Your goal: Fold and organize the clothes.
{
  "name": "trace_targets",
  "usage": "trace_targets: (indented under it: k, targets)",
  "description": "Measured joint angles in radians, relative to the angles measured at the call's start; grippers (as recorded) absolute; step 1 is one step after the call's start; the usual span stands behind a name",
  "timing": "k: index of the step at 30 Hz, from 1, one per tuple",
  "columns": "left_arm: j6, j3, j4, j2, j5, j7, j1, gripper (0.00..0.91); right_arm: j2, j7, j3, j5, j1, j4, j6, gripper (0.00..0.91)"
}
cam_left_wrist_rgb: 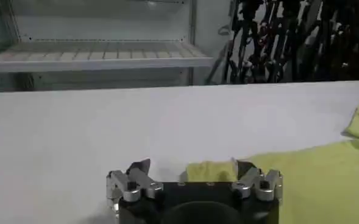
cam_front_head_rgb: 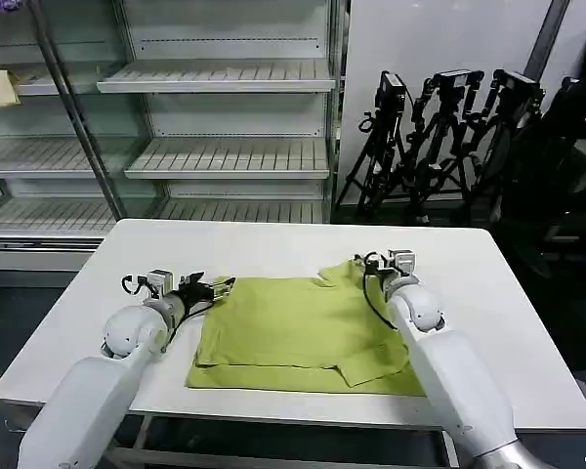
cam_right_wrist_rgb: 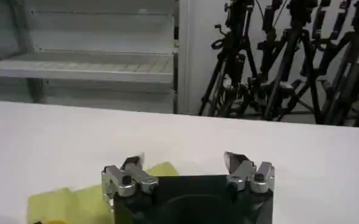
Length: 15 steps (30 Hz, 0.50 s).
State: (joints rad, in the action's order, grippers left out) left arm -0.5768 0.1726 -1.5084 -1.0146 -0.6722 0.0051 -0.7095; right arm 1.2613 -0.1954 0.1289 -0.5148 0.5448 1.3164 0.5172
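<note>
Over on the left, the left gripper (cam_front_head_rgb: 218, 288) sits low at the far-left corner of the T-shirt (cam_front_head_rgb: 298, 332), its arm reaching in across the white table (cam_front_head_rgb: 98, 293). From the left wrist view its jaws stand apart, with a small bunched fold of the lime-green fabric (cam_left_wrist_rgb: 211, 171) lying between the 2 fingers (cam_left_wrist_rgb: 136, 173); whether the pads are actually touching the cloth I cannot tell.

Moving to the middle, the T-shirt is spread mostly flat on the table, nearer the front edge than the back, with a folded-over flap along its near-right hem and the fabric rumpled at its far-right corner.

On to the right: the right gripper (cam_front_head_rgb: 391, 266) hovers at that far-right corner of the shirt. Its wrist view shows the jaws wide apart, gripper (cam_right_wrist_rgb: 185, 167) over bare tabletop, with a bit of green cloth (cam_right_wrist_rgb: 75, 204) beside one finger (cam_right_wrist_rgb: 130, 170) and nothing clamped.

Behind the table stand metal shelves (cam_front_head_rgb: 225, 78) at the back left and a cluster of black tripods (cam_front_head_rgb: 439, 137) at the back right.
</note>
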Motion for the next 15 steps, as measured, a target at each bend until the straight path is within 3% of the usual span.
trace_targets:
  k: [1, 2, 3, 15]
  targets:
    - [0.0, 0.001, 0.0, 0.0, 0.002, -0.002, -0.001, 0.605, 0.001, 0.003, -0.001, -0.002, -0.001, -0.004, 0.0, 0.615]
    - [0.0, 0.001, 0.0, 0.0, 0.003, -0.001, -0.001, 0.181, 0.003, 0.005, -0.003, -0.004, -0.001, -0.007, 0.0, 0.05]
    - [0.0, 0.001, 0.001, 0.0, 0.005, -0.001, -0.002, 0.02, 0.004, 0.007, -0.003, -0.007, -0.003, -0.01, 0.001, 0.0]
    - [0.004, -0.002, 0.027, 0.003, 0.013, 0.031, -0.002, 0.02, 0.027, 0.037, -0.001, -0.044, -0.013, -0.049, 0.017, 0.0]
